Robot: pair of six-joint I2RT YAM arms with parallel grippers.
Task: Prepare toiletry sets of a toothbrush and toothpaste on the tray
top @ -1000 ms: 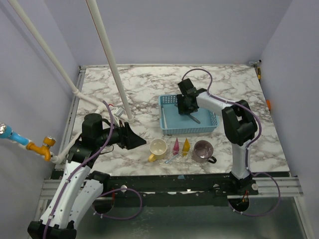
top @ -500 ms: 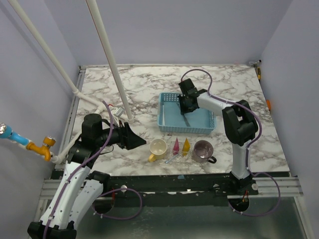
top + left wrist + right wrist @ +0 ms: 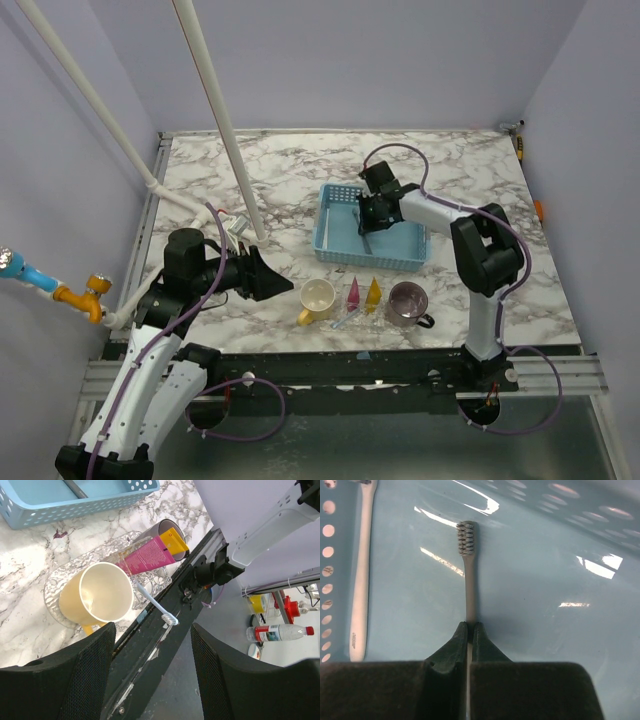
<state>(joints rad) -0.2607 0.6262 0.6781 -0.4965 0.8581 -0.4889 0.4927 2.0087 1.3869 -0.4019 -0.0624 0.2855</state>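
My right gripper (image 3: 470, 626) is shut on the handle of a grey toothbrush (image 3: 468, 575), whose bristle head points away over the floor of the blue basket (image 3: 410, 252). From above, the right gripper (image 3: 368, 214) is inside that basket. A clear glass tray (image 3: 52, 587) near the front edge holds a pink toothpaste tube (image 3: 147, 555), a yellow tube (image 3: 373, 291) and a pale blue toothbrush (image 3: 152, 600) whose head overhangs the tray's edge. My left gripper (image 3: 268, 279) hangs open and empty left of the tray.
A yellow mug (image 3: 318, 298) stands on the tray's left end. A translucent purple mug (image 3: 407, 303) sits at its right. A white toothbrush (image 3: 360, 580) lies along the basket's perforated wall. White pipes (image 3: 215, 110) slant across the back left.
My right gripper has shut on the grey toothbrush. The blue basket has slid slightly to the left. The left arm has stayed put.
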